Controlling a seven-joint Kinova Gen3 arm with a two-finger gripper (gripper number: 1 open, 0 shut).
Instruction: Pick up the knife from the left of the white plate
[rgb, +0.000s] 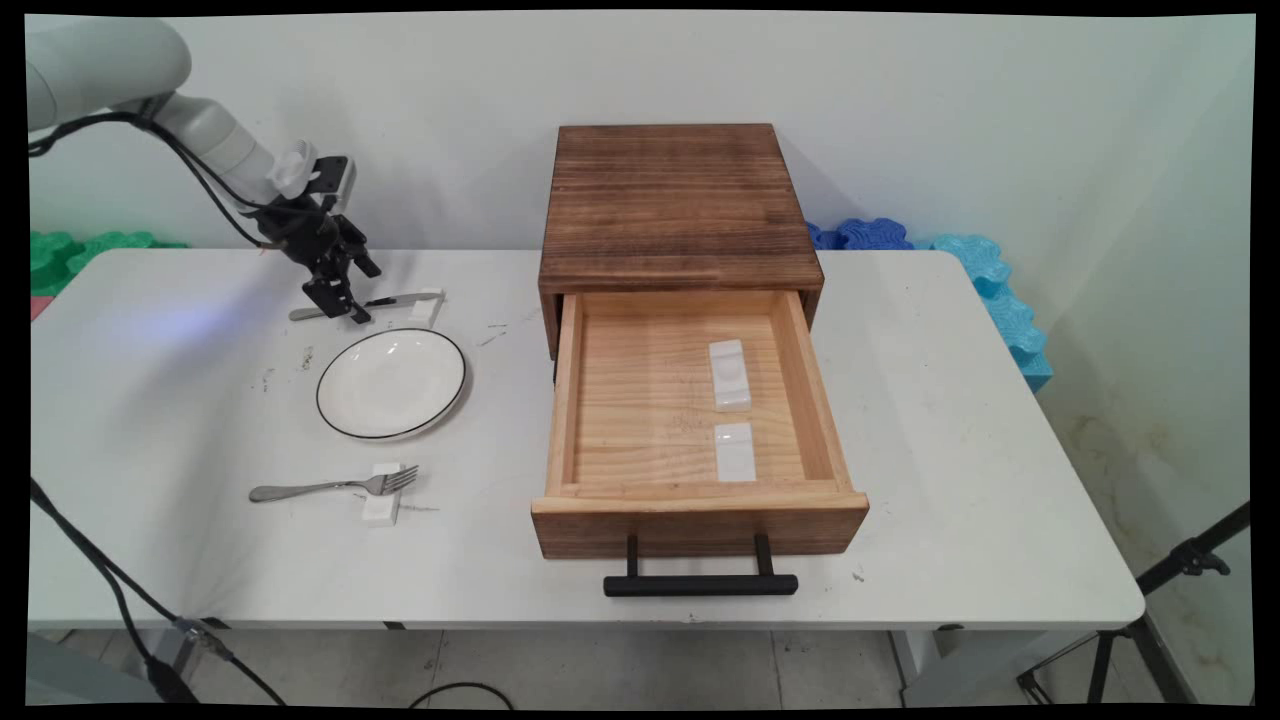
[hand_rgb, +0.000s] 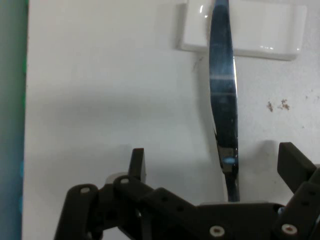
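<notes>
While the end effector (hand_rgb: 212, 167) hovers over the desk (rgb: 180, 400), fingers spread apart, the knife (hand_rgb: 223, 105) lies between them, blade propped on a white rest (hand_rgb: 260, 30) beyond the plate (rgb: 391, 383).

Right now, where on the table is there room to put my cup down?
The widest bare patch is right of the wooden drawer box, out to the table edge. Another lies along the front edge, left of the drawer handle, below the fork. It is crowded around the plate, where the gripper straddles the knife.
</notes>
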